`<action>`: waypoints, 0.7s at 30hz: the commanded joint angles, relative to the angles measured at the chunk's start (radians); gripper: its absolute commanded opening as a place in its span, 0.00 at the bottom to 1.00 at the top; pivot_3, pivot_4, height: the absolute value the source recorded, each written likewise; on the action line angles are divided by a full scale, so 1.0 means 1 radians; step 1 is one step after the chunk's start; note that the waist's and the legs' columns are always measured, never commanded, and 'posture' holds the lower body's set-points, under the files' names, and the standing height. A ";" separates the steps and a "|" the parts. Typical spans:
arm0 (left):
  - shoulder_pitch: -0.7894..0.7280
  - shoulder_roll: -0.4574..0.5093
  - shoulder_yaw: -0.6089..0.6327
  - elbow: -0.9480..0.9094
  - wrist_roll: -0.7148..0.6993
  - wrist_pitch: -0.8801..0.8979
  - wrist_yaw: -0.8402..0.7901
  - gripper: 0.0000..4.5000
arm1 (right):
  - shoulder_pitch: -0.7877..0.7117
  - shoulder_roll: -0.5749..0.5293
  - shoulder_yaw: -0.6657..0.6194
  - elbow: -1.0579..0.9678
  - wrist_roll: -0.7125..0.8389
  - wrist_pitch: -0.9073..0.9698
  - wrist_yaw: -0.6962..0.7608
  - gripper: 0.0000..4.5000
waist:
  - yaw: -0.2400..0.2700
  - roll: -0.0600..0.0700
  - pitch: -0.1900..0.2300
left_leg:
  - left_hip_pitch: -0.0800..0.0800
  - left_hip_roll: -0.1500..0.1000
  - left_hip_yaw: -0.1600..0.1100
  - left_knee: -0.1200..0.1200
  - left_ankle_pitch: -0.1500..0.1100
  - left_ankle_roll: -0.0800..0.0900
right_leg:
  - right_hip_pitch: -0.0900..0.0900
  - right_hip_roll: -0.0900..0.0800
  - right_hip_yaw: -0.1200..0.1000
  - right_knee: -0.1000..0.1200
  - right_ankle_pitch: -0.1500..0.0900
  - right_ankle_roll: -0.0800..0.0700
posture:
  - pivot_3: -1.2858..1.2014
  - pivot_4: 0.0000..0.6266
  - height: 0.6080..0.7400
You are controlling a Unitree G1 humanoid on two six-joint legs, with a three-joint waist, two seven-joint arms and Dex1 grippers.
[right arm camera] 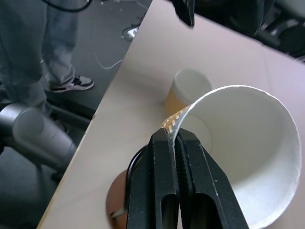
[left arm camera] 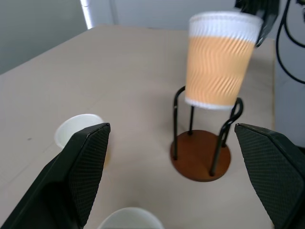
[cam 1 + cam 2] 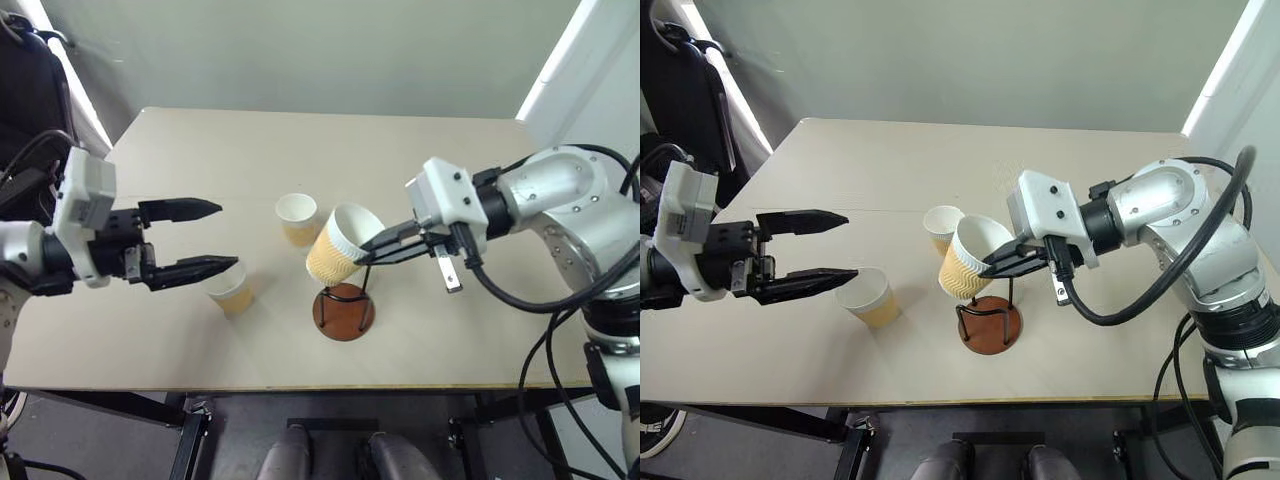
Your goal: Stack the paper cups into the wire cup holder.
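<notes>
Paper cup (image 3: 340, 258) is hanging tilted just above the wire cup holder (image 3: 344, 305), its rim wall pinched between the clenched fingers of the right gripper (image 3: 382, 243). With so thin a hold, it is risking catching a wire loop and tipping the holder. Left gripper (image 3: 197, 240) is hovering spread wide over another cup (image 3: 231, 289) on the tabletop (image 3: 200, 150).

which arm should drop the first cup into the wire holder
Right. The right gripper already pinches a paper cup by its rim just above the wire cup holder; the left gripper is open, empty.
</notes>
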 commanded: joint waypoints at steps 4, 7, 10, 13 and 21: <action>0.015 0.005 0.053 -0.044 -0.026 0.008 0.024 1.00 | 0.001 -0.006 0.018 -0.004 -0.034 -0.041 0.016 0.01 | -0.001 0.000 0.000 | 0.001 0.000 0.000 0.000 0.000 0.000 | 0.000 0.001 0.000 0.001 0.000 0.000 | 0.52 0.24 1.00; 0.017 0.008 0.054 -0.045 -0.026 0.007 0.027 1.00 | 0.008 -0.009 0.032 0.006 -0.054 -0.058 0.021 0.01 | -0.001 0.000 0.000 | 0.001 0.000 0.000 0.000 0.000 0.000 | 0.000 0.000 0.000 0.001 0.000 0.000 | 0.52 0.24 1.00; 0.018 0.010 0.054 -0.042 -0.022 0.004 0.029 1.00 | 0.022 -0.019 0.060 0.021 -0.105 -0.087 0.021 0.01 | 0.000 0.000 0.000 | 0.000 0.000 0.000 0.000 0.000 0.000 | 0.000 0.000 0.000 0.001 0.000 0.000 | 0.52 0.24 1.00; 0.019 0.011 0.053 -0.040 -0.020 0.001 0.028 1.00 | 0.034 -0.028 0.075 0.026 -0.137 -0.109 0.029 0.01 | 0.000 0.000 0.000 | 0.000 0.000 0.000 0.000 0.000 0.000 | 0.000 0.000 0.000 0.001 0.000 -0.001 | 0.52 0.24 1.00; 0.047 0.037 0.040 -0.037 0.026 -0.014 0.015 1.00 | 0.048 -0.028 0.073 0.022 -0.157 -0.105 0.029 0.30 | -0.001 0.000 0.000 | 0.000 0.000 0.000 0.000 0.000 0.000 | 0.000 0.000 0.000 0.001 0.000 -0.001 | 0.52 0.24 1.00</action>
